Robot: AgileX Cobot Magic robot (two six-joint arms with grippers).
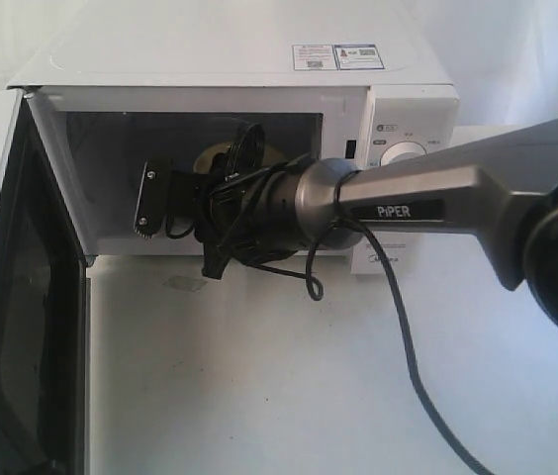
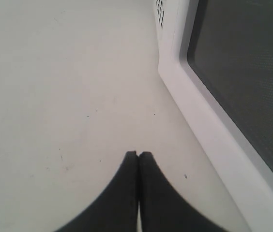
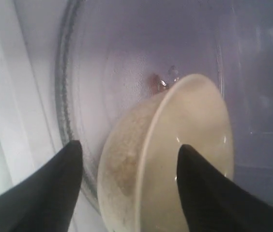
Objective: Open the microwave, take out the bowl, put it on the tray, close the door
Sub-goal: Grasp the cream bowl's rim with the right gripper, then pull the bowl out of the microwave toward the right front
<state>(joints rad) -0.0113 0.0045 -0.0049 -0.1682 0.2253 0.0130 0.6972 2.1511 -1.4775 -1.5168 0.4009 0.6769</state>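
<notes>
Door stands open, so step one looks done. Bowl sits on the microwave's turntable, right gripper spread astride its rim, not gripping. Left gripper is pinched together beside the door. Lifting out, placing on the tray and closing remain.

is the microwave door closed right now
No, the door stands swung wide open at the left of the microwave, leaving the cavity exposed.
</notes>
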